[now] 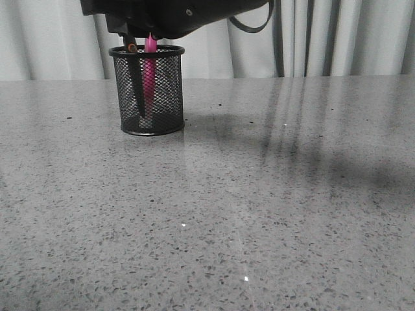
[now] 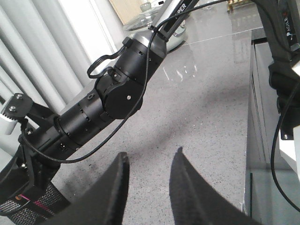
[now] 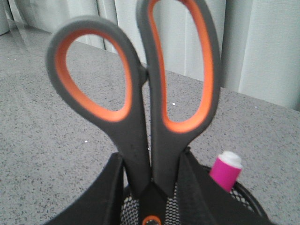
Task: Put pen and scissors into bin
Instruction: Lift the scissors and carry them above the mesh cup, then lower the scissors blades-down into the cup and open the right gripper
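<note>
Grey speckled stone table (image 1: 259, 214) with pale curtains (image 1: 363, 35) behind it, pretty plain setup. The bin (image 1: 146, 91) sits toward the far left of the table in the front view, and the pen (image 1: 150, 71) is already standing in it, pink body showing through the mesh and its top poking just above the rim. So that half looks done, and we're on the scissors (image 3: 140, 117) now. The right gripper (image 3: 151, 187) has its fingers clamped on the scissors shank just below the handle loops, blades pointing down into the bin, and the front view shows a dark blade reaching most of the way down toward the base inside the mesh. The left gripper (image 2: 149, 187) hangs well off to the side with its fingers apart, nothing between them. My guess is the next move is just letting go: spread the right fingers so the scissors drop the last bit and lean on the rim, then lift straight up without snagging the handles or tipping the bin.
</note>
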